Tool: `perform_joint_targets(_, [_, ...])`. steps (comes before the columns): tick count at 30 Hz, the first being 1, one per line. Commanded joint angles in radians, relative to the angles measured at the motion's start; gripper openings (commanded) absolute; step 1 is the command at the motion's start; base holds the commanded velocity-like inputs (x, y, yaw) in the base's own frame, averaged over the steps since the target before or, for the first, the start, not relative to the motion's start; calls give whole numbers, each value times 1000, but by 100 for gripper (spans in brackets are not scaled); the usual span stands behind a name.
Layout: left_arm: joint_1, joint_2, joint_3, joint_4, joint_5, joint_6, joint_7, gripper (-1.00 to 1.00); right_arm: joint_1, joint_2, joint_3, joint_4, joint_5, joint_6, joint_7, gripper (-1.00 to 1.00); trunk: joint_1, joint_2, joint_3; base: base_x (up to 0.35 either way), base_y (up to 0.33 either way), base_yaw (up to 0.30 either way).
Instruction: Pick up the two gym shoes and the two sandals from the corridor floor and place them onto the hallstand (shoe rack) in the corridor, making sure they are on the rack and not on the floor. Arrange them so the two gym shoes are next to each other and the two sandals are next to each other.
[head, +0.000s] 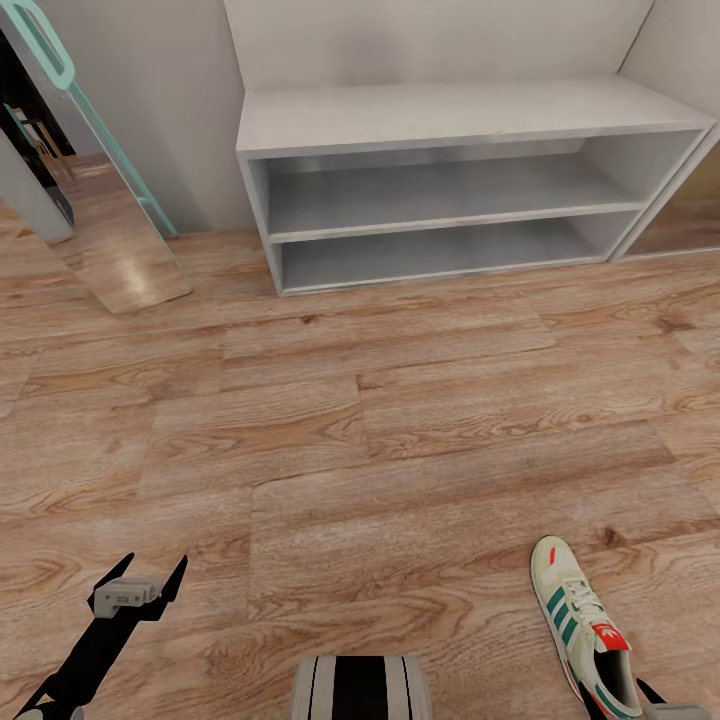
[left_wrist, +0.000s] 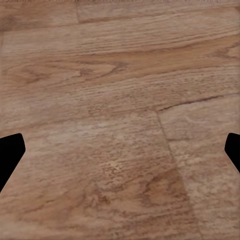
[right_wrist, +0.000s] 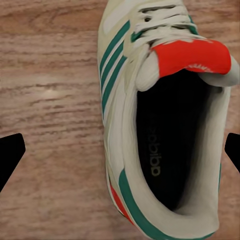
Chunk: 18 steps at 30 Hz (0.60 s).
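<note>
Head view: hallstand (head: 450, 115) at upper centre, shelves bare; one gym shoe (head: 585, 622) on the corridor floor (head: 380, 450) at lower right; left claw (head: 140, 585) spread.

Left wrist view: floor planks.

Right wrist view: right claw (right_wrist: 120, 150) spread, straddling the gym shoe (right_wrist: 165, 125), apparently lined up for pickup.

Corridor floor (left_wrist: 120, 100): brown wood-grain planks, seams visible. Left gripper (left_wrist: 120, 155) fingertips (left_wrist: 10, 152) spread wide, nothing between.

Head camera high, facing down over floor (head: 400, 420) toward hallstand (head: 450, 120); wrist cameras close above planks, right sharing gym shoe (right_wrist: 165, 125).
</note>
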Motion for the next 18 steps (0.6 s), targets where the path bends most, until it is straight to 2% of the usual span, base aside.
perform_joint_targets(1, [0,0,0,0,0,0,0,100,0,0,0,0,0,0,0,100,0,0,0,0,0,0])
perform_joint_targets(11, [0,0,0,0,0,-1,0,100,0,-2,-6,-1,-9,1,-4,100,0,0,0,0,0,0])
perform_joint_targets(18, [0,0,0,0,0,-1,0,100,0,-15,-11,0,-13,9,-4,100,0,0,0,0,0,0])
